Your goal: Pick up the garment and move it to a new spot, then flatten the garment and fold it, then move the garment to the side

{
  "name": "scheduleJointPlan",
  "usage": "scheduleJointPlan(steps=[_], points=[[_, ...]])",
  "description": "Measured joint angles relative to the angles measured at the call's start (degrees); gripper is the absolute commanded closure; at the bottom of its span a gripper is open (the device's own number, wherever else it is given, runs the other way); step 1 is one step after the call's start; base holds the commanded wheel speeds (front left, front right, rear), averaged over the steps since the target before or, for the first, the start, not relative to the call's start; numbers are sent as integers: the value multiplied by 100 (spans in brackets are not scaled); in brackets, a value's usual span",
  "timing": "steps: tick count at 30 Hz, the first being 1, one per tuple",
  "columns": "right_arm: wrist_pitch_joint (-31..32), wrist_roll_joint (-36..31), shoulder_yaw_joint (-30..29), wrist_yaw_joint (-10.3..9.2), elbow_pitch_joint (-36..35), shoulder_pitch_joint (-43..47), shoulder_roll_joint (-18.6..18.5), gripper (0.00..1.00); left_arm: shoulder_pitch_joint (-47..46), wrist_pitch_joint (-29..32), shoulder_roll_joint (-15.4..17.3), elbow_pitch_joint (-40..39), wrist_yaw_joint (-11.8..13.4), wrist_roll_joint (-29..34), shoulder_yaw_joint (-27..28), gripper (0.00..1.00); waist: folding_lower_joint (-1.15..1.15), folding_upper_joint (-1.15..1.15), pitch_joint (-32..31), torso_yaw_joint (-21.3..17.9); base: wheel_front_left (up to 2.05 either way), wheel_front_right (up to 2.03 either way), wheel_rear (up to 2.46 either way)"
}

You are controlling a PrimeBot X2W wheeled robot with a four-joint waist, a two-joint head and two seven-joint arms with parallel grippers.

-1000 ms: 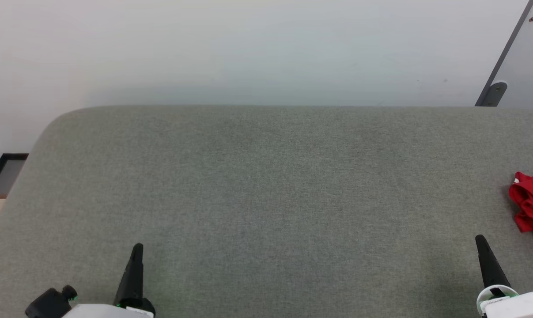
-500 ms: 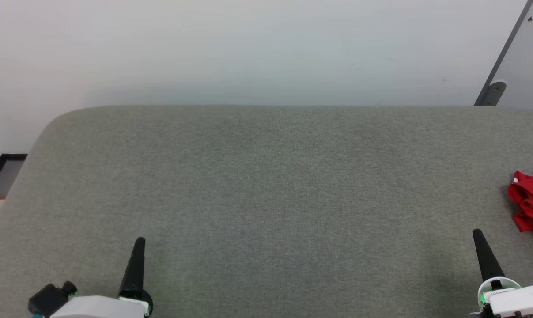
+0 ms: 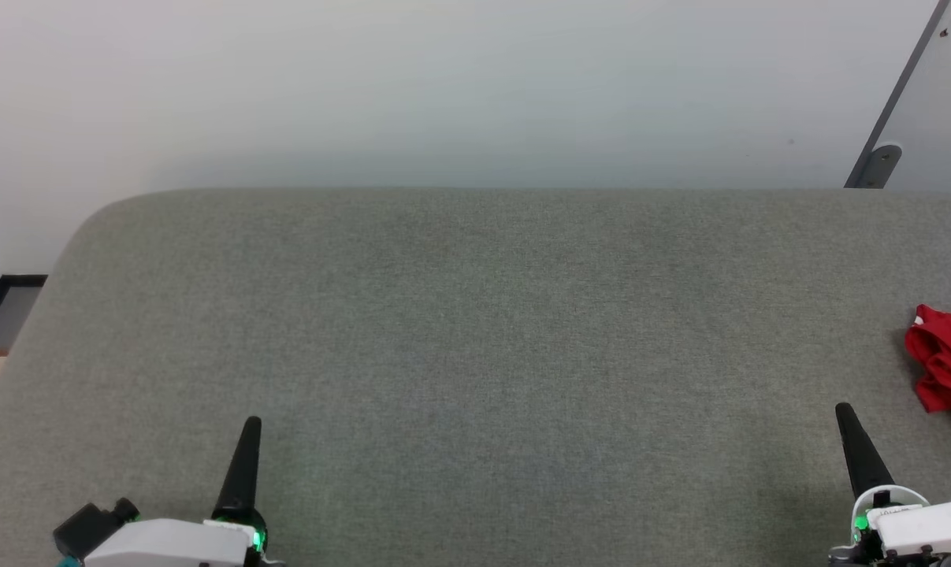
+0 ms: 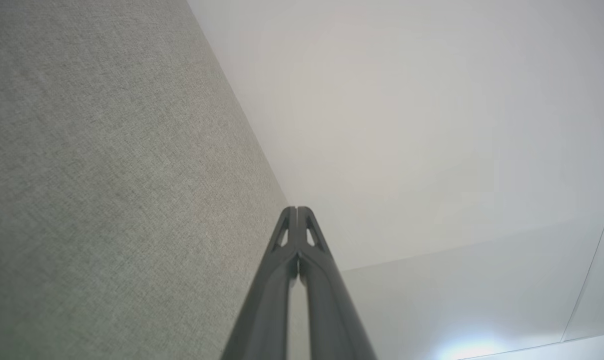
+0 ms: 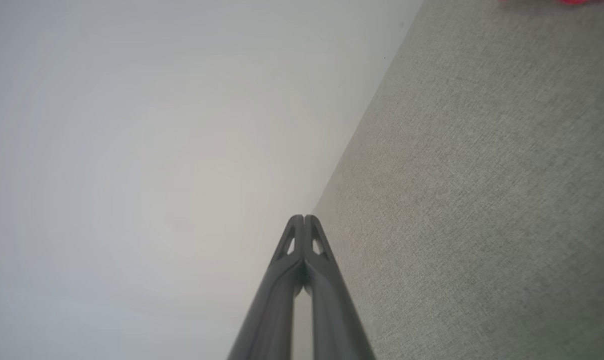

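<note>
The garment (image 3: 948,370) lies crumpled at the far right edge of the head view, red with a bit of striped trim at its lower end; most of it is cut off by the frame. A red sliver of the garment (image 5: 572,1) shows at the top of the right wrist view. My right gripper (image 3: 843,411) is shut and empty, a short way left of and nearer than the garment, not touching it. My left gripper (image 3: 253,424) is shut and empty at the lower left. Both pairs of fingertips meet in the wrist views (image 4: 297,210) (image 5: 304,218).
A wide grey fabric surface (image 3: 475,331) spreads under both grippers, with a rounded far-left corner. A pale wall stands behind it. A grey panel with a bracket (image 3: 877,164) leans at the upper right. A dark frame (image 3: 6,307) sits off the left edge.
Both grippers have crept a little forward over the surface, the right one also drifting slightly left. The garment lies where it was.
</note>
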Motion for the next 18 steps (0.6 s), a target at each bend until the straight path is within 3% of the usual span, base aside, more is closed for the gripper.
scheduleJointPlan(steps=[18], points=[[157, 745, -37, 0, 149, -190, 87, 100, -208, 243, -62, 148, 0, -794, 89, 100, 0, 0, 4, -17, 0, 0, 0]])
